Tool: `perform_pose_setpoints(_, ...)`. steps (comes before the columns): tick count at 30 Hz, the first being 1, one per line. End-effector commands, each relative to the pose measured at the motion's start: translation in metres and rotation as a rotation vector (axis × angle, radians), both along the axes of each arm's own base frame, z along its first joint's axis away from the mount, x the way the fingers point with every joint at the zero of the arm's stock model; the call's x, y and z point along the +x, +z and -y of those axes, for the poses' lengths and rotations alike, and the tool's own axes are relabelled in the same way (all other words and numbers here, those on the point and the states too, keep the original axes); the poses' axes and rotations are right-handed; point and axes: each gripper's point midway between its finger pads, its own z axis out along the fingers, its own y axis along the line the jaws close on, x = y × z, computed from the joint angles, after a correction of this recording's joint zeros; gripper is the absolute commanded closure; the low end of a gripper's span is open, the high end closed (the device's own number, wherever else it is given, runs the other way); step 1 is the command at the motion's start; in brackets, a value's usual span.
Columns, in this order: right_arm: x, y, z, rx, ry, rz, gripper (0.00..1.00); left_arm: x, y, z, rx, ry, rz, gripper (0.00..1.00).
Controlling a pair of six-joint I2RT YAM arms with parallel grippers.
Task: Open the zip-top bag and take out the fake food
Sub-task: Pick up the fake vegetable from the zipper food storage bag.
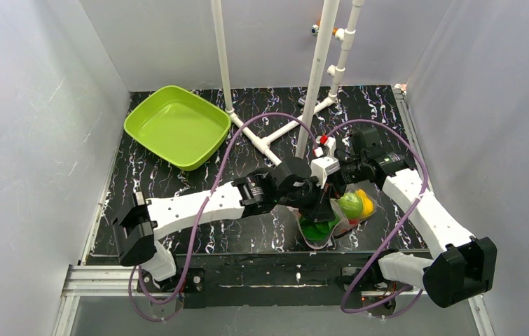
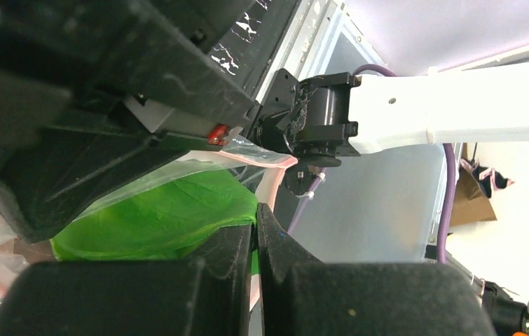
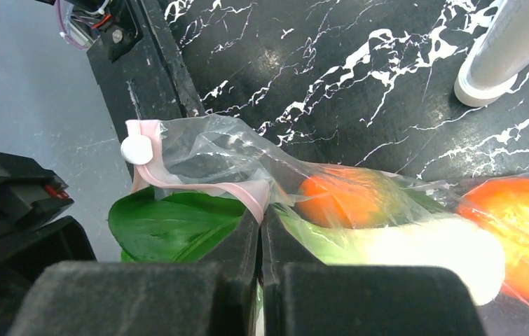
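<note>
We find the zip-top bag (image 1: 321,234) held up above the bench (image 1: 177,189), its mouth pinched between both arms. The left pincer (image 2: 256,227) is closed on one lip of the pink zip strip (image 3: 198,187), and the right pincer (image 3: 261,227) is clamped on the facing lip. The strip's long axis runs crosswise between them. The fake food (image 3: 335,199) sits inside, beyond the right pincer. In our judgement, the next pull must go apart, across the strip.

Two white-and-black arms meet in the middle. The left arm (image 1: 198,206) stretches low to the right; the right arm (image 1: 422,210) bends at its elbow and reaches back left. The left gripper (image 2: 256,213) and the right gripper (image 3: 260,218) each pinch the bag (image 3: 205,157) with jaws closed
</note>
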Motion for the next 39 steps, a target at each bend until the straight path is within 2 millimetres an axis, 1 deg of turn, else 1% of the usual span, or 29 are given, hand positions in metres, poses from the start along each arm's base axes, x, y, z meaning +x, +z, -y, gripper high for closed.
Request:
perform_pose_setpoints(1, 0.010, -0.002, -0.001, -0.009, -0.025, 0.040, 0.99, -0.002, 0.049, -0.003, -0.086, -0.081, 0.068, 1.00)
perform_pose_setpoints(5, 0.016, -0.007, 0.003, -0.041, -0.061, 0.059, 0.99, 0.006, 0.047, -0.023, -0.054, -0.069, 0.091, 1.00)
perform_pose_setpoints(7, 0.020, -0.010, 0.007, -0.059, -0.089, 0.069, 0.99, 0.011, 0.040, -0.037, -0.017, -0.056, 0.104, 1.00)
perform_pose_setpoints(9, 0.025, -0.010, 0.012, -0.067, -0.125, 0.076, 0.99, 0.017, 0.033, -0.057, 0.018, -0.030, 0.117, 1.00)
perform_pose_setpoints(11, 0.028, -0.009, 0.015, -0.064, -0.145, 0.082, 0.99, 0.025, 0.017, -0.078, 0.063, 0.011, 0.103, 1.00)
perform_pose_setpoints(13, 0.026, -0.007, 0.014, -0.048, -0.135, 0.078, 0.99, 0.036, -0.001, -0.097, 0.101, 0.074, 0.067, 1.00)
perform_pose_setpoints(15, 0.022, -0.007, 0.010, -0.029, -0.110, 0.063, 0.99, 0.048, -0.011, -0.105, 0.103, 0.126, 0.020, 1.00)
perform_pose_setpoints(16, 0.019, -0.007, 0.009, -0.022, -0.096, 0.056, 0.99, 0.049, -0.011, -0.102, 0.089, 0.123, 0.009, 1.00)
perform_pose_setpoints(17, 0.017, -0.008, 0.006, -0.021, -0.079, 0.052, 0.99, 0.051, -0.005, -0.095, 0.068, 0.110, 0.004, 1.00)
perform_pose_setpoints(19, 0.014, -0.010, 0.003, -0.026, -0.057, 0.043, 0.99, 0.052, 0.014, -0.072, 0.004, 0.062, -0.018, 1.00)
perform_pose_setpoints(21, 0.015, -0.012, 0.001, -0.031, -0.053, 0.031, 0.99, 0.048, 0.037, -0.047, -0.053, -0.011, -0.016, 1.00)
perform_pose_setpoints(24, 0.017, -0.014, 0.001, -0.037, -0.066, 0.024, 0.99, 0.039, 0.062, -0.019, -0.107, -0.106, -0.016, 1.00)
perform_pose_setpoints(26, 0.019, -0.015, 0.002, -0.046, -0.082, 0.027, 0.99, 0.035, 0.063, -0.013, -0.099, -0.134, -0.024, 1.00)
perform_pose_setpoints(28, 0.023, -0.017, 0.005, -0.062, -0.104, 0.043, 0.99, 0.037, 0.055, -0.019, -0.067, -0.115, -0.012, 1.00)
perform_pose_setpoints(29, 0.025, -0.017, 0.008, -0.070, -0.122, 0.050, 0.99, 0.038, 0.052, -0.026, -0.054, -0.097, 0.004, 1.00)
perform_pose_setpoints(30, 0.028, -0.017, 0.010, -0.071, -0.139, 0.056, 0.99, 0.039, 0.053, -0.034, -0.055, -0.077, 0.020, 1.00)
perform_pose_setpoints(32, 0.031, -0.014, 0.014, -0.057, -0.162, 0.061, 0.99, 0.042, 0.043, -0.049, -0.041, -0.037, 0.022, 1.00)
perform_pose_setpoints(33, 0.031, -0.012, 0.015, -0.050, -0.166, 0.064, 0.99, 0.042, 0.047, -0.059, -0.051, -0.018, 0.032, 1.00)
perform_pose_setpoints(36, 0.029, -0.009, 0.016, -0.036, -0.160, 0.072, 0.99, 0.044, 0.048, -0.081, -0.065, 0.032, 0.053, 1.00)
perform_pose_setpoints(39, 0.026, -0.008, 0.015, -0.029, -0.145, 0.076, 0.99, 0.047, 0.057, -0.095, -0.106, 0.076, 0.079, 1.00)
